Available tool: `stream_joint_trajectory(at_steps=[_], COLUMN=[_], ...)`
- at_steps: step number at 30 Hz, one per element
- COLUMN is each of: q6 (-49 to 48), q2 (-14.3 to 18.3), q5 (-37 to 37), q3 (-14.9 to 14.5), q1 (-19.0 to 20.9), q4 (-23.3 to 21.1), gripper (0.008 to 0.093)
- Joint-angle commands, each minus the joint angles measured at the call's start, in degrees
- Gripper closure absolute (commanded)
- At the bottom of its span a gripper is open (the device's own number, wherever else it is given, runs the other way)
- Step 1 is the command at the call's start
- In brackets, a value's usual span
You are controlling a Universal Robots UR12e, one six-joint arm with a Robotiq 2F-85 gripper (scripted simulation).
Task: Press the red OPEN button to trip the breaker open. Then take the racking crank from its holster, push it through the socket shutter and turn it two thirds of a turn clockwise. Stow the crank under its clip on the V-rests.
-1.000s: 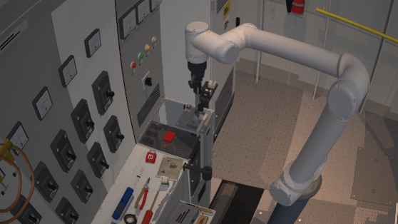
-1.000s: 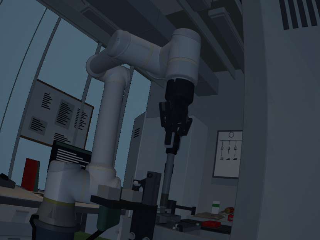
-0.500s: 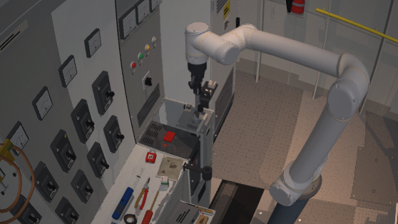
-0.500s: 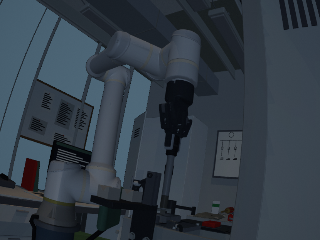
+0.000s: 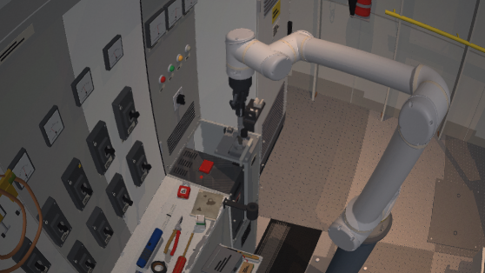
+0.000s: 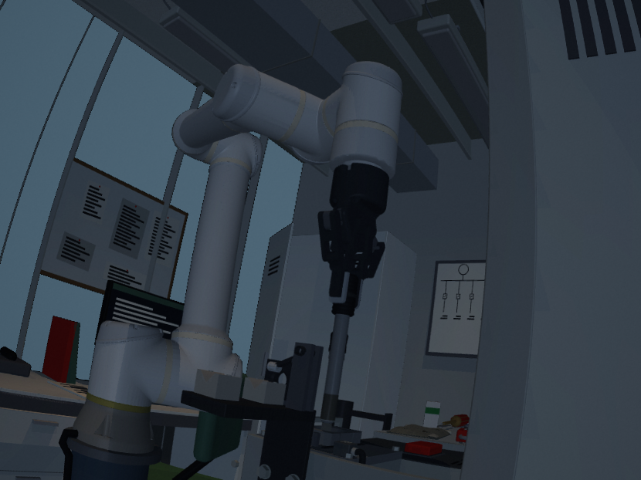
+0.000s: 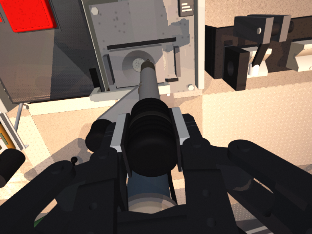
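Observation:
The racking crank (image 7: pixel 149 83) stands upright with its black ribbed grip (image 7: pixel 150 131) at the top and its grey shaft (image 6: pixel 335 362) pointing down at the round socket (image 7: pixel 138 64) in the grey plate (image 5: pixel 232 148). The shaft's tip is at the socket's mouth, and I cannot tell how deep it sits. The red OPEN button (image 5: pixel 206 166) lies on the dark panel to the left of the plate (image 7: pixel 27 13). The black holster block (image 7: pixel 234 66) and the pale V-rests with their clip (image 7: pixel 262 54) are to the right. My gripper (image 7: pixel 150 133) is closed on the crank's grip (image 6: pixel 345 289).
The holster bracket (image 6: pixel 302 372) stands close beside the crank's shaft. A switchgear wall with meters and handles (image 5: pixel 100 143) fills the left. Hand tools (image 5: pixel 174 241) and a padlock (image 5: pixel 184 191) lie on the white shelf in front of the button panel.

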Motion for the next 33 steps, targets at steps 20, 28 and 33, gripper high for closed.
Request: stream_joint_trajectory(at_steps=[20, 28, 33], q6=[0.0, 0.0, 0.0], q2=[0.2, 0.3, 0.3], q5=[-0.2, -0.2, -0.2], q3=[0.5, 0.7, 0.8], q1=[0.0, 0.0, 0.0], q4=[-0.8, -1.1, -1.3], gripper=[0.0714, 0.0714, 0.0714])
